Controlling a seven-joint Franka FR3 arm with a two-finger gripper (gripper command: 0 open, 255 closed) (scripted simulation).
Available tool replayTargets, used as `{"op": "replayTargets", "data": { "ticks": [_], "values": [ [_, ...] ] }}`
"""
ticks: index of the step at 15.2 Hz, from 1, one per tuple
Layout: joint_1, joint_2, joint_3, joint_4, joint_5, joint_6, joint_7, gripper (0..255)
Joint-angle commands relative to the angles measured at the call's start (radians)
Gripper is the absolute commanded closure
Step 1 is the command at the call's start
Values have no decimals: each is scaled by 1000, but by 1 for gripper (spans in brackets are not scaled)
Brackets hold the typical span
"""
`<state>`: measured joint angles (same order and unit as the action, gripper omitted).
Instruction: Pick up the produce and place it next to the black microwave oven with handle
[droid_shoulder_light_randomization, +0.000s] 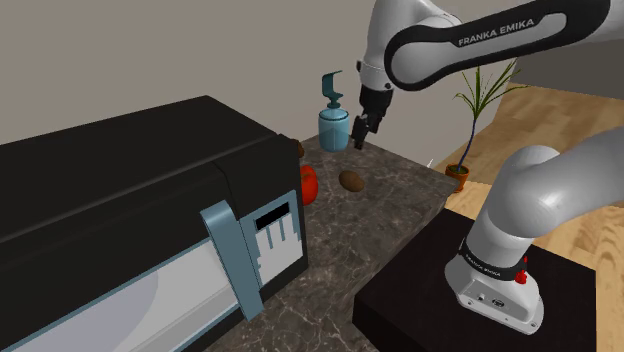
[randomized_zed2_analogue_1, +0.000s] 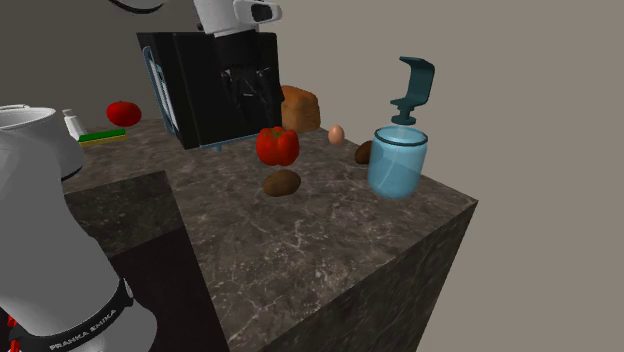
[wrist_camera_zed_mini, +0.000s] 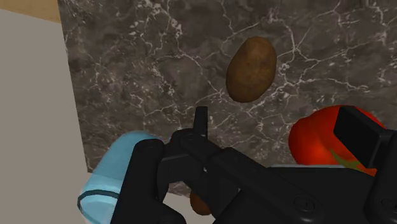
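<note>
Since the brown potato (droid_shoulder_light_randomization: 351, 180) lies untouched on the counter (droid_shoulder_light_randomization: 400, 215), a little off from the black microwave (droid_shoulder_light_randomization: 120, 190) with a red pepper (droid_shoulder_light_randomization: 309, 182) between them, nothing of the task looks done. The gripper (droid_shoulder_light_randomization: 357, 142) hangs above and apart from the potato, beside a blue soap dispenser (droid_shoulder_light_randomization: 334, 125) — whether its jaws stand wide or narrow I cannot tell. Descent, grasp, carry and placing all remain.
</note>
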<state>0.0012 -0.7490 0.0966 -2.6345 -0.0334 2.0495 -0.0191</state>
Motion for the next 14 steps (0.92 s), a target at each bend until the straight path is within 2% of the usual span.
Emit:
{"op": "replayTargets", "data": {
  "ticks": [1, 8, 14],
  "values": [
    [-2, 33, 2, -48, -2, 76, 2, 0],
    [-11, 220, 27, -155, -18, 343, 32, 0],
    [-27, 303, 33, -183, -35, 454, 44, 0]
  ]
}}
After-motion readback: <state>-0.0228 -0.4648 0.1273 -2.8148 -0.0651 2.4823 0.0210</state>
